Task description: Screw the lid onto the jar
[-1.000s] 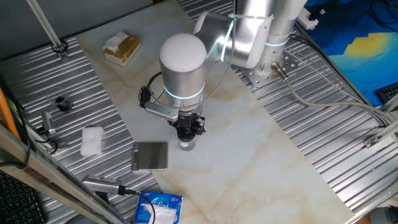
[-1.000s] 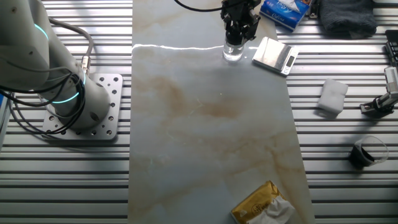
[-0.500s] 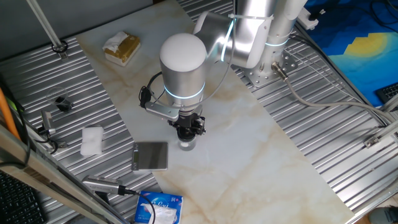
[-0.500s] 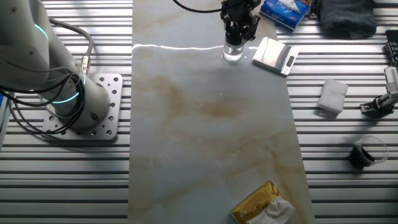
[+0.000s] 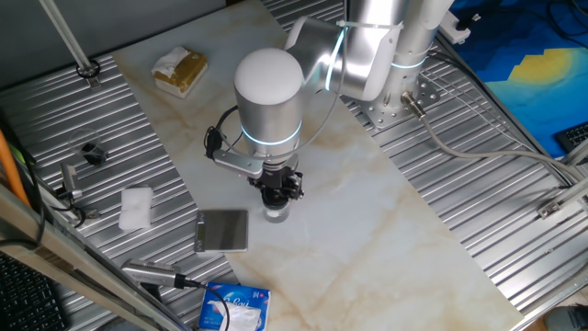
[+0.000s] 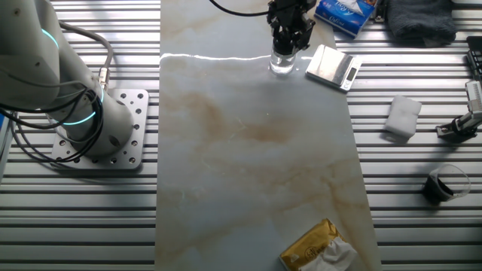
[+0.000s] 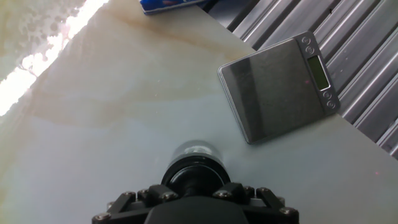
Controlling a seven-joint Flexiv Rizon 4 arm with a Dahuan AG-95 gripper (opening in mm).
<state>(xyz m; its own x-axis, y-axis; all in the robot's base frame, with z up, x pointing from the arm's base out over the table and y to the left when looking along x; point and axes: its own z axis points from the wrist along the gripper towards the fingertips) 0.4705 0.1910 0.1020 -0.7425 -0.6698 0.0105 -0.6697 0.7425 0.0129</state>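
Note:
The small clear glass jar [image 5: 276,214] stands upright on the marble board, just right of the grey digital scale. In the other fixed view the jar [image 6: 282,65] sits near the picture's top. My gripper [image 5: 279,190] points straight down over it, fingers closed around the black lid [image 7: 194,175], which sits on the jar's mouth. In the hand view the jar's glass [image 7: 194,150] shows just beyond the lid, and my gripper [image 7: 194,198] fills the bottom edge. The fixed views hide most of the lid behind the fingers [image 6: 290,38].
A grey square digital scale lies close to the jar's left. A white folded cloth [image 5: 136,208] and a small black part [image 5: 92,152] rest on the ribbed metal. A blue packet [image 5: 235,306] lies at the near edge, a yellow packet [image 5: 180,70] far back.

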